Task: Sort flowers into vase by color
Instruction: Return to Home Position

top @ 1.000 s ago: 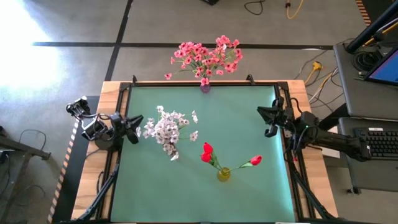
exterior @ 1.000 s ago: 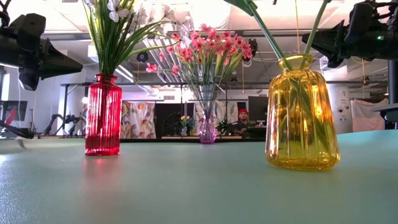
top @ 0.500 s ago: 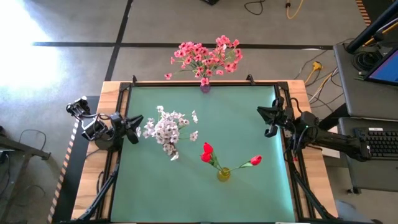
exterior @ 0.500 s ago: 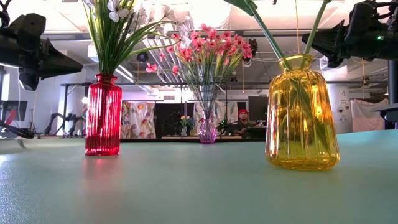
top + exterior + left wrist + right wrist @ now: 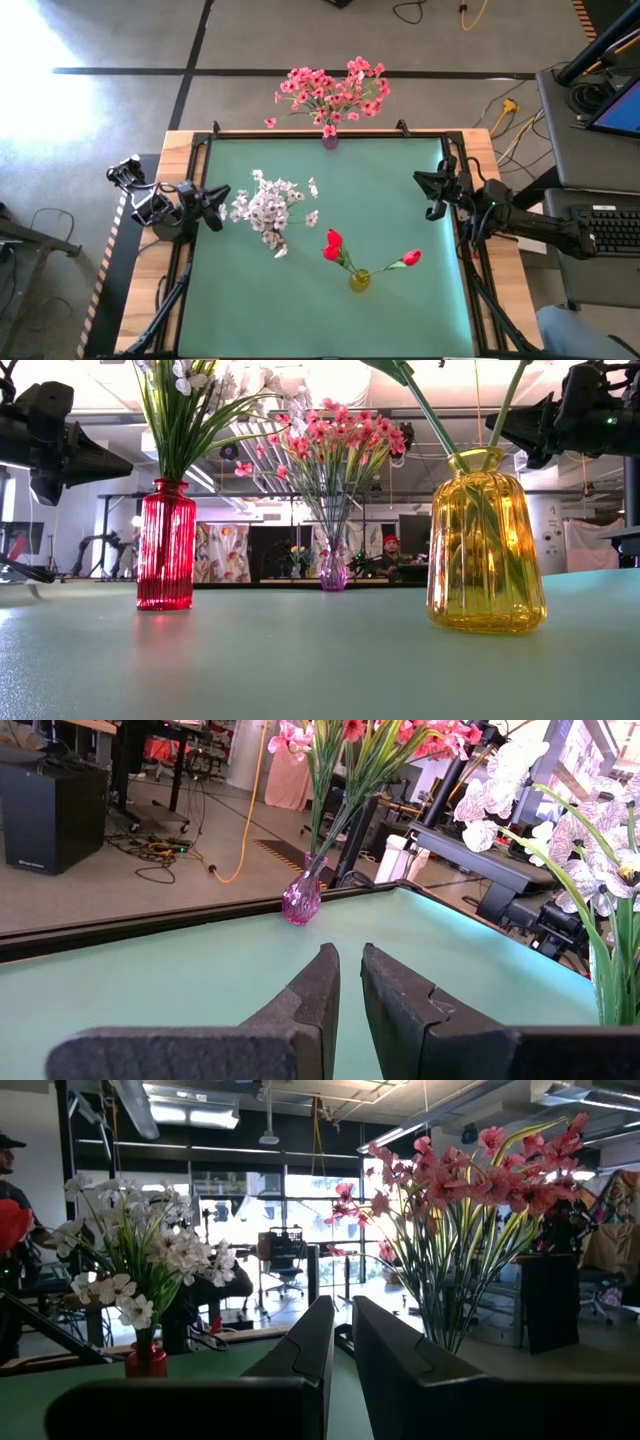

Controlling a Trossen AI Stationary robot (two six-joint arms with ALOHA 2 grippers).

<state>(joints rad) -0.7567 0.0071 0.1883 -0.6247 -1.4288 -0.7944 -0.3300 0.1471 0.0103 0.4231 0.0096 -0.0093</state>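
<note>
Grey floor (image 5: 120, 40) w/ cables (image 5: 440, 12), desk w/ keyboard (image 5: 610, 228) at right.

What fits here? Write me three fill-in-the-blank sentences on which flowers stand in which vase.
1. The white flowers stand in the ____ vase.
2. The red buds stand in the ____ vase.
3. The small purple vase at the table's far edge holds the ____ flowers.

Missing words: red; yellow; pink

In the low view the red buds are cut off by the top edge above the yellow vase (image 5: 486, 540); the white blossoms (image 5: 190, 378) run partly past that edge too; the person (image 5: 388, 556) far behind the worktop is too small to make out.
</note>
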